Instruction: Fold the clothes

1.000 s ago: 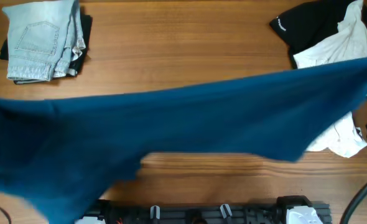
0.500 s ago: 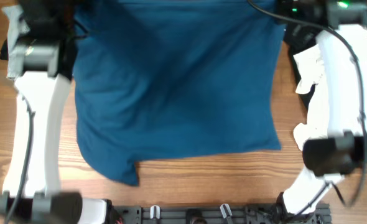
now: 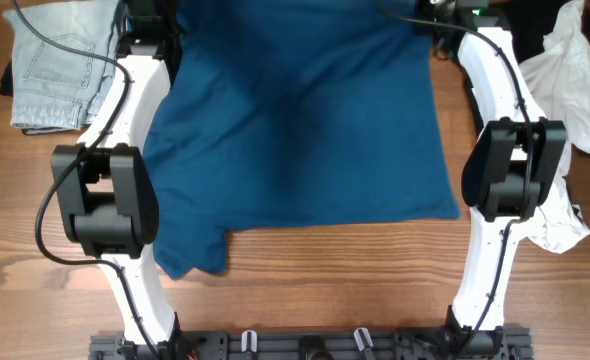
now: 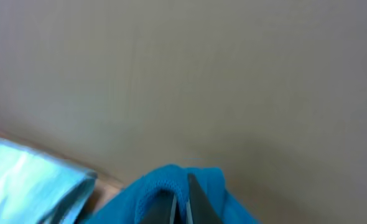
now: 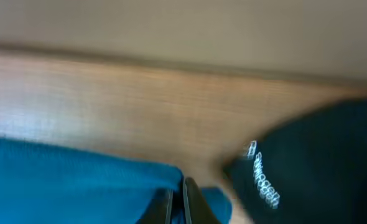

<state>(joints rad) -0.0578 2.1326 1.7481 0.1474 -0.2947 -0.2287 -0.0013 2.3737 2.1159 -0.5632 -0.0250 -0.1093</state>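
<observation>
Pinching the far corners of the blue shirt (image 3: 295,120) in the left fingers (image 4: 195,205) and right fingers (image 5: 191,208), both closed on cloth, spreading it over the worktop (image 3: 325,290). Aiming to set both corners down level and taut, avoiding wrinkles. Minding folded jeans (image 3: 55,70) far left, loose clothes (image 3: 565,60) far right; finding bare wood nearside.

Matt blue cloth (image 3: 295,120) on smooth, grained wood table (image 3: 325,285); pale denim (image 3: 55,60) left of it; arm shells (image 3: 505,80) probably glossy plastic.
</observation>
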